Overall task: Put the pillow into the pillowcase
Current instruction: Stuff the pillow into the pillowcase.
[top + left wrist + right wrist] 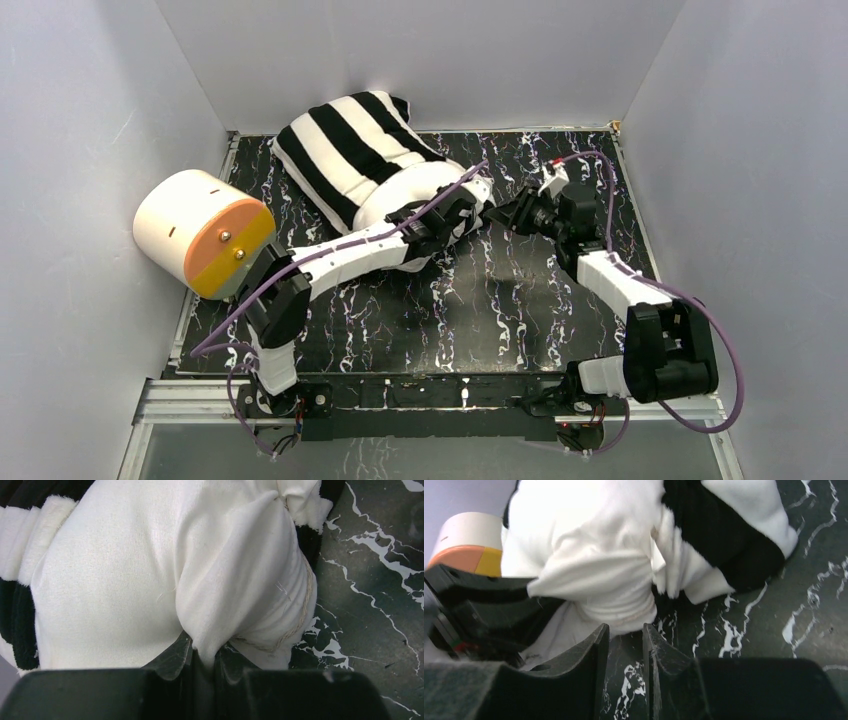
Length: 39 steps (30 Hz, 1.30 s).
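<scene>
Found the pillow mostly swallowed by the striped pillowcase, at the far-left middle of the marbled worktop, close by the far wall. Traced its long axis on a diagonal from far-left to near-right, with the case's open mouth and a bare white end of the pillow at the near-right, aimed at both tools. Saw the left tool clamped together on a pinched fold of that bare white fabric, right at the exposed end. Saw the right tool just to the right of the same end, with fingers slightly apart, gripping nothing, only worktop in the gap. Placed the striped hem just ahead of that tool, beside the bare corner, near but apart from the fingers. Judged the left arm the one in contact and the right arm the free one, both about equally close to the open end. Noted the left arm stretched long and low from its near-left base toward the middle, past a cream cylinder with an orange face at the left edge. Noted the right arm folded, with elbow at the near right and forearm reaching left and far. Reckoned the task well along but unfinished, with the exposed end not yet covered. Reckoned the coming move hinged on drawing the hem near-right along the long axis, over the held end.
</scene>
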Motion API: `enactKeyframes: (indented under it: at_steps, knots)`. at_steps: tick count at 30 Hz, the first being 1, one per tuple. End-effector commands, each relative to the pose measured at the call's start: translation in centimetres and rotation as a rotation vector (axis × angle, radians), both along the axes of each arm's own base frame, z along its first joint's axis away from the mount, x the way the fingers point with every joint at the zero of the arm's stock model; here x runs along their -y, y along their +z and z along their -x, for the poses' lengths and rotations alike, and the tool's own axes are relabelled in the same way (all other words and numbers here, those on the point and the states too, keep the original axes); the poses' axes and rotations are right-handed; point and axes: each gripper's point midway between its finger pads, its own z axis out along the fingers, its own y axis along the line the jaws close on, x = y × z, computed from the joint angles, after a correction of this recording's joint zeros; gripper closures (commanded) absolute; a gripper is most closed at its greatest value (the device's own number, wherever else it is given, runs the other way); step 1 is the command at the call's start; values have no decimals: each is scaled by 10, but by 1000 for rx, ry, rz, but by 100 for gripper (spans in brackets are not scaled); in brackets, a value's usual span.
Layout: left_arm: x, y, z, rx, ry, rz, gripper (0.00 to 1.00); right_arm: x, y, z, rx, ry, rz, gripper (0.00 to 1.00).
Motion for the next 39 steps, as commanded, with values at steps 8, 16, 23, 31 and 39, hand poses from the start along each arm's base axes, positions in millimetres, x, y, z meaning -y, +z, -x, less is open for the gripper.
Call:
enactKeyframes:
  at_steps: [8,16,23,31,39]
  knots:
    - [3,47,-54,16,126,233,96,-17,-36,6,-88,-136,-161,63]
    - [6,49,-63,-32,133,292,96,-45,-67,-16,-163,-163,-230,66]
    - [11,38,-64,-58,120,288,96,-67,-72,-25,-164,-129,-299,66]
    - [12,42,-63,-54,116,296,96,-73,-81,-28,-195,-146,-288,66]
    - [9,47,-64,-39,125,297,95,-74,-100,-27,-256,-199,-215,69]
